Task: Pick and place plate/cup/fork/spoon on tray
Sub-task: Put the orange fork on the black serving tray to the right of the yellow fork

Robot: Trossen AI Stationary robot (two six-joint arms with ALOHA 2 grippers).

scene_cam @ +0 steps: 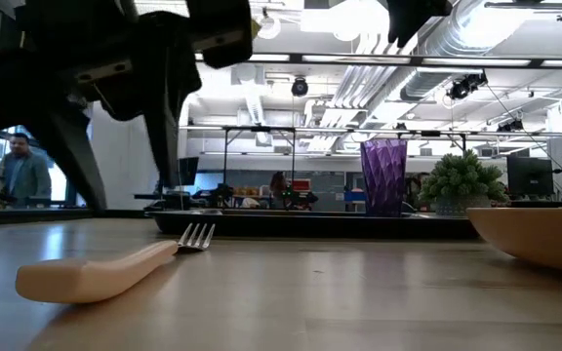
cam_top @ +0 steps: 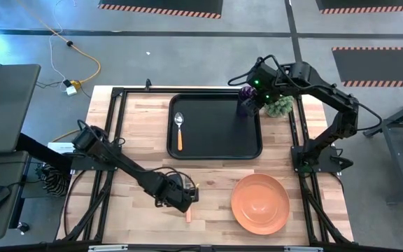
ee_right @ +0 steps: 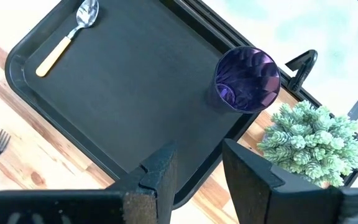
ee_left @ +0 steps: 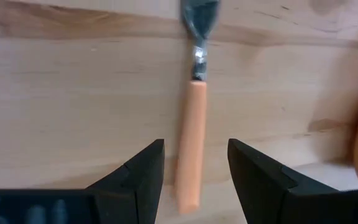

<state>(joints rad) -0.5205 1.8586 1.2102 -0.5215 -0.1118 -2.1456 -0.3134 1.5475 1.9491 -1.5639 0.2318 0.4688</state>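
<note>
The fork [ee_left: 196,93] lies flat on the wooden table near the front, its orange handle toward my left gripper [ee_left: 194,144]. That gripper is open, with one finger on either side of the handle and not touching it. The fork also shows in the low view [scene_cam: 115,268]. The black tray [cam_top: 215,143] holds the spoon [cam_top: 179,129] lying at its left. The purple cup [ee_right: 247,78] stands upright in its far right corner. The orange plate [cam_top: 259,203] rests on the table at the front right. My right gripper [ee_right: 197,149] is open and empty above the tray, near the cup.
A bushy green plant [ee_right: 309,140] stands just beyond the tray's far right corner, close to the cup. A black frame [cam_top: 117,119] runs along the table's sides. Bare wood lies between the tray and the plate.
</note>
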